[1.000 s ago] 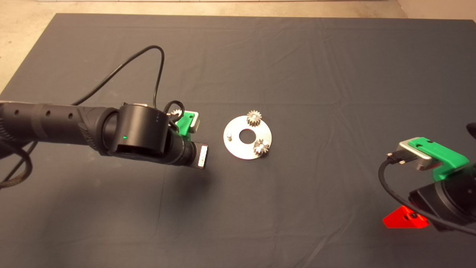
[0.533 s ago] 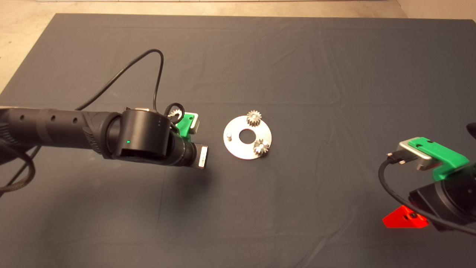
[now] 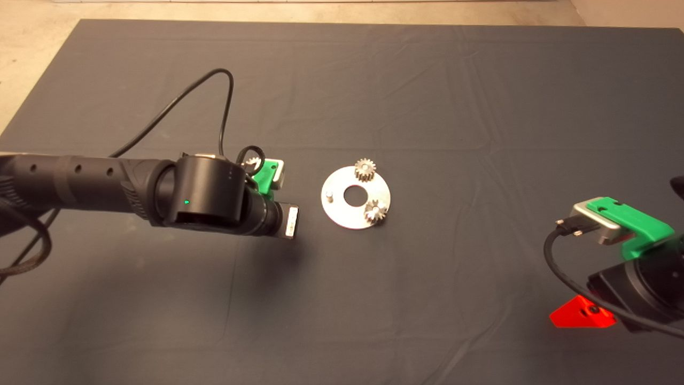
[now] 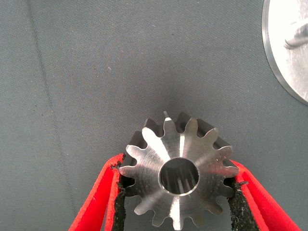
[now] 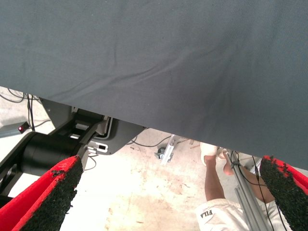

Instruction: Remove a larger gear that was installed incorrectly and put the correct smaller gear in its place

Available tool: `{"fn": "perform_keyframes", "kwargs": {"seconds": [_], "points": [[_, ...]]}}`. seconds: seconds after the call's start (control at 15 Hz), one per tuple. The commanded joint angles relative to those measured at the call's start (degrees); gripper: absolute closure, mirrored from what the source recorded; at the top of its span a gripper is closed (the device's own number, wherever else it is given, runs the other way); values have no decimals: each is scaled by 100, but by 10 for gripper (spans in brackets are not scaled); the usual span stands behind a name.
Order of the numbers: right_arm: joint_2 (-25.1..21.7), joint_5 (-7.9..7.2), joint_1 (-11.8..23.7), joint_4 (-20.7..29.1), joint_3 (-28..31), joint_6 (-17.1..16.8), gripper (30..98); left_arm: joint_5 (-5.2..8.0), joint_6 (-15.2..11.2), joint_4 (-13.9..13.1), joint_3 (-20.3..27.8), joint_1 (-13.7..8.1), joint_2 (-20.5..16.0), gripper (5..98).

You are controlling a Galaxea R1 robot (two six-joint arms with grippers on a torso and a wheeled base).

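In the left wrist view my left gripper (image 4: pixel 177 168) is shut on the larger gear (image 4: pixel 179 175), a bright silver gear with pointed teeth and a dark centre hole, held just above the mat. The round metal plate (image 3: pixel 342 214) lies right of it, with one bare peg (image 3: pixel 330 194) on its left side and two gears (image 3: pixel 365 170) (image 3: pixel 375 211) seated on it. In the head view the left arm (image 3: pixel 208 195) hides the fingers. A gear's edge (image 3: pixel 251 159) peeks out behind the wrist; I cannot tell whether it is the smaller gear or the held one.
My right gripper (image 3: pixel 582 315) waits open at the lower right edge of the mat (image 3: pixel 427 96). Its wrist view shows the mat's edge (image 5: pixel 159 130), bare floor, cables and a person's leg (image 5: pixel 214 192). A black cable (image 3: pixel 224 107) loops above the left arm.
The left arm has shifted only slightly, still holding the gear. The plate, its gears and the right arm have not moved.
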Motion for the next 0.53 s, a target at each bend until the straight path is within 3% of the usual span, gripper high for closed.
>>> {"fn": "perform_keyframes", "kwargs": {"seconds": [0.0,0.47], "points": [[7,-716,90,-143,24,28,308,184,-105,166,31,-80,0,613],[7,-716,90,-146,31,30,308,175,-183,183,39,-80,9,554]]}}
